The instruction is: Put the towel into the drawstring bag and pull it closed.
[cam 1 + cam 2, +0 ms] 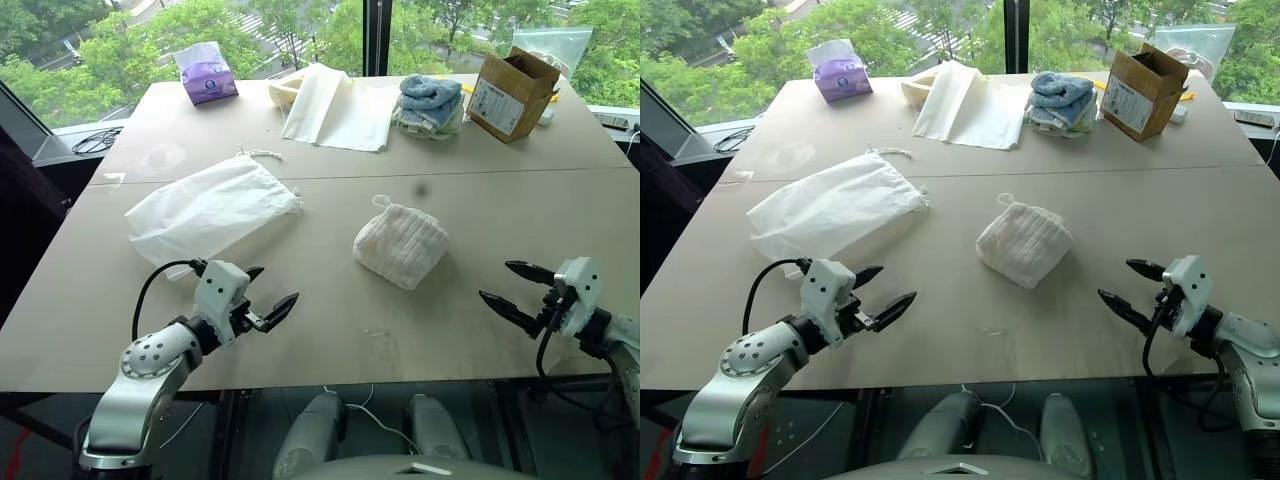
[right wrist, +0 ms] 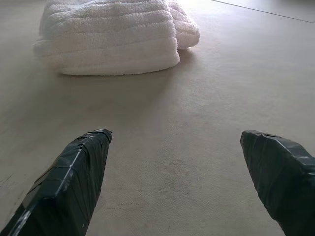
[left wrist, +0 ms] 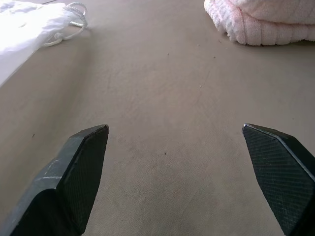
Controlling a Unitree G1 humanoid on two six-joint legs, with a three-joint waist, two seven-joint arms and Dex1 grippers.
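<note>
Towel point(image 1: 401, 245) first: it is small, white and soft, with bumpy ribbed lines all over it. It is folded into a puffy lump with rounded edges. A little loop sticks out at its far corner. It sits near the middle of the table point(image 1: 330, 330), flat on the top, with nothing touching it.

The drawstring bag point(image 1: 207, 209) lies on the table to the left of the towel, a bit apart from it. It is thin, white cloth, almost see-through, shaped like a flat rectangle and a little wrinkly. Its mouth is bunched up on the side that faces the towel, and thin white cords point(image 1: 262, 154) curl out from there.

The table is smooth and tan, with a thin line running across its middle.

The left gripper point(image 1: 268, 291) hangs over the near edge of the table, in front of the bag. Its two black pointy fingers are spread wide with nothing between them. The right gripper point(image 1: 511, 287) hangs over the near right part of the table. Its black fingers are spread wide too and hold nothing.

At the far side of the table are a purple tissue pack point(image 1: 207, 76), a flat cream cloth point(image 1: 340, 108), a stack of blue and white towels point(image 1: 430, 102), and a brown cardboard box point(image 1: 512, 93) with its flaps open.
</note>
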